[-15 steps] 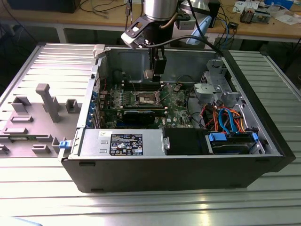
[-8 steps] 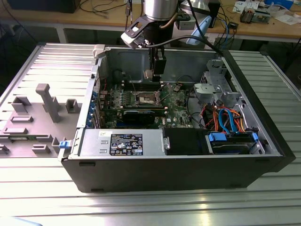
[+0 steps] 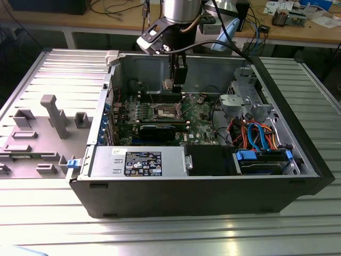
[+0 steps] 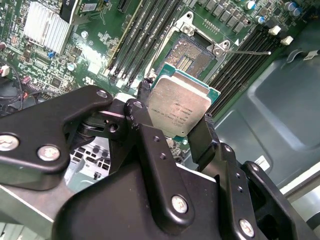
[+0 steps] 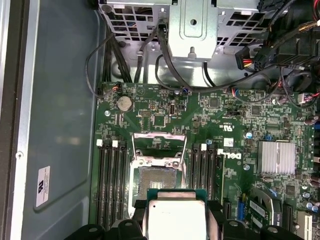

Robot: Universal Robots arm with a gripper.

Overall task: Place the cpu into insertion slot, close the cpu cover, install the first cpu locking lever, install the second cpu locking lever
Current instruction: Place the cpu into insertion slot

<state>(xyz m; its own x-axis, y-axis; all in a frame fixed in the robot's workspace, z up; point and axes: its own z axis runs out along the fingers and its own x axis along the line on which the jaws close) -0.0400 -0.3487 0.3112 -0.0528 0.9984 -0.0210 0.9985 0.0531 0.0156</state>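
Nearest the lens in both wrist views: gripper (image 4: 174, 114), black jaws clenched on two opposite edges of the cpu (image 4: 181, 100), silver lid towards the second wrist camera. Chip is held in the air, not seated.

Exterior view, its left to its right, as I log it from the console:

1. fixture plate (image 3: 53, 114), grey, with upright blocks, on the ribbed bench (image 3: 298, 229), just beside the case.
2. computer case (image 3: 106, 194), side panel off. Contents: power-supply box (image 3: 138, 162) along the near wall, black card (image 3: 160, 130) behind it, green motherboard (image 3: 200, 114) beyond.
3. insertion slot (image 3: 165, 111), near the board's middle. I judge it empty: its bare contact field (image 5: 156, 179) is exposed. The cpu cover (image 5: 150, 136) stands open on the side of the slot away from the chip. One thin locking lever (image 4: 247, 51) lies released across a bank of memory slots (image 4: 235, 65).
4. gripper (image 3: 177, 77), hanging over the board, above the slot and slightly to the exterior view's right of it.
5. drive cage (image 3: 250, 101), with blue and orange cables below it.

Deciding relation: the slot lies just ahead of the held chip, past the fingertips and lower. The chip is square, so it has no long axis. Its edges look roughly parallel to the slot's in the first wrist view.
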